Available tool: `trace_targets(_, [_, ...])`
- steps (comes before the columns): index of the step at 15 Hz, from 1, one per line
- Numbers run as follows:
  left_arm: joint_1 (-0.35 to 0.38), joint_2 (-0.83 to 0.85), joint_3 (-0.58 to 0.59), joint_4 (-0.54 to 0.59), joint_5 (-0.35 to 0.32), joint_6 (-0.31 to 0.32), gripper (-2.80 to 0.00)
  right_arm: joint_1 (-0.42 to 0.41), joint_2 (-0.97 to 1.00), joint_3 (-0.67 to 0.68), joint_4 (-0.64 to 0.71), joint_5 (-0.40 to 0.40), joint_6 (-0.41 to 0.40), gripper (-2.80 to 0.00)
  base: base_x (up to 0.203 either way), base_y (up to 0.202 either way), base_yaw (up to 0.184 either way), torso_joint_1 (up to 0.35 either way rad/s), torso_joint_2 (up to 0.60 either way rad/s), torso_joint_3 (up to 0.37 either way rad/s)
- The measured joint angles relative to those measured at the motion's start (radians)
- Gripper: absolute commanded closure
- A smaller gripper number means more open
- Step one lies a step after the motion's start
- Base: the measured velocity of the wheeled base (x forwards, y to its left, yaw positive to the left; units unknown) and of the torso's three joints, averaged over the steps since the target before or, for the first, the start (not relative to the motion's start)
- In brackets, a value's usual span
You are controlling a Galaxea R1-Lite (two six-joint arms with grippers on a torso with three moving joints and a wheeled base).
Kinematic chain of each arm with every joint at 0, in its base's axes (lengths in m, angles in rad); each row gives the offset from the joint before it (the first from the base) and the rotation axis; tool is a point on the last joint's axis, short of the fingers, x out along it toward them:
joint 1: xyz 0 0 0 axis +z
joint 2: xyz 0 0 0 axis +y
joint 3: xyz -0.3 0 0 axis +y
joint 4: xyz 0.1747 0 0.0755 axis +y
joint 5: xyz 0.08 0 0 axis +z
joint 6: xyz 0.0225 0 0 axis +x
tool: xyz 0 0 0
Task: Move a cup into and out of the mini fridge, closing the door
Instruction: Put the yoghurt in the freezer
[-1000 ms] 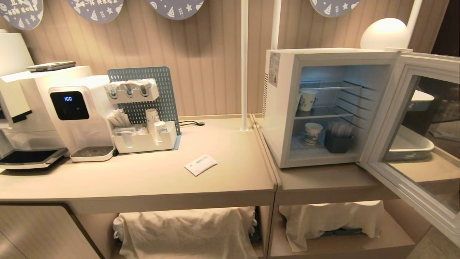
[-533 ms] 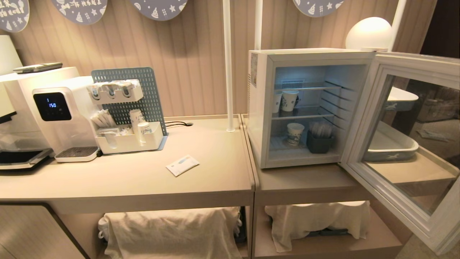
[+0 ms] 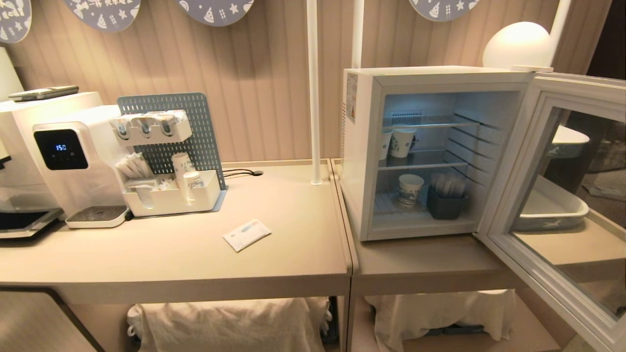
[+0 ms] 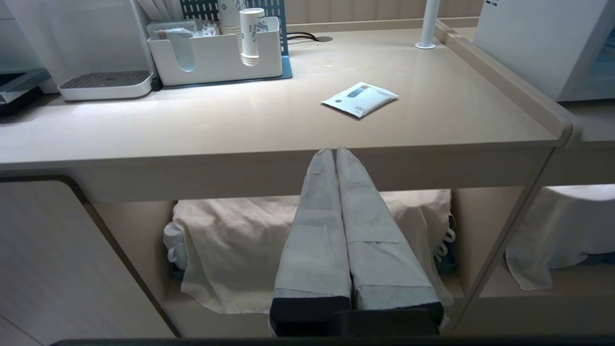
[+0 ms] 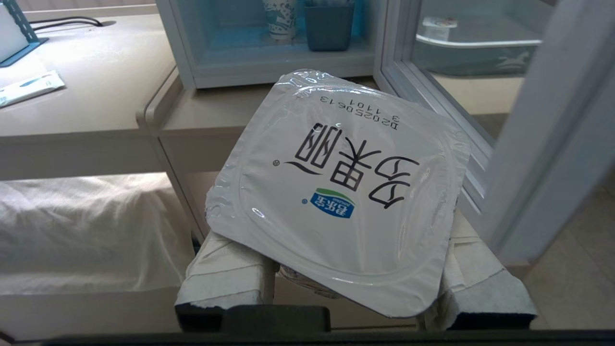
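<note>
A white box-shaped mini fridge (image 3: 364, 146) stands on a beige counter (image 3: 195, 254), lit pale blue inside; its grey-framed glass door (image 3: 562, 195) is swung wide open on the fridge's right side; inside the fridge, two tall white paper cups with blue pattern (image 3: 398, 143) sit on the middle wire shelf, and another paper cup (image 3: 410, 189) stands on the fridge floor just beside a dark grey bin of sachets (image 3: 446, 203); to the left of the fridge a flat white packet (image 3: 247, 234) lies on the counter, and farther left stand a white organiser tray (image 3: 171, 195) and a white drinks machine with a lit display (image 3: 73, 161); the right gripper (image 5: 355, 274) hangs low in front of the fridge, its cloth-wrapped fingers (image 5: 226, 274) clamped on either side of the small white plastic cup (image 5: 336, 192), whose squarish foil lid with black characters and a blue logo faces the wrist camera; the cup is outside the fridge, in front of its open front; the left gripper (image 4: 336, 154) hangs in front of the counter edge, well to the left of the fridge, its padded fingers pressed together and holding nothing; white cloth (image 3: 230, 322) covers things on the shelf under the counter.
</note>
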Motion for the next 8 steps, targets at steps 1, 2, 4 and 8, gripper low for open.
trace_targets(1, [0.001,0.0,0.0,0.0,0.001,0.0,0.0,0.0,0.0,0.0,0.0,0.0,0.0,0.0,0.187,0.0,0.006,0.002,0.0,0.002])
trace_targets(2, [0.001,0.0,0.0,0.0,0.0,0.0,0.0,0.0,0.0,0.0,0.0,0.0,0.0,0.0,0.194,0.0,-0.002,0.002,0.0,0.002])
trace_targets(4, [0.0,0.0,0.0,0.0,0.0,0.0,0.0,0.0,0.0,0.0,0.0,0.0,0.0,0.0,0.194,0.0,-0.001,0.003,0.0,0.002])
trace_targets(8, [0.0,0.0,0.0,0.0,0.0,-0.005,0.0,0.0,0.0,-0.002,0.003,-0.002,-0.006,0.0,0.108,0.0,-0.002,0.004,0.01,-0.002])
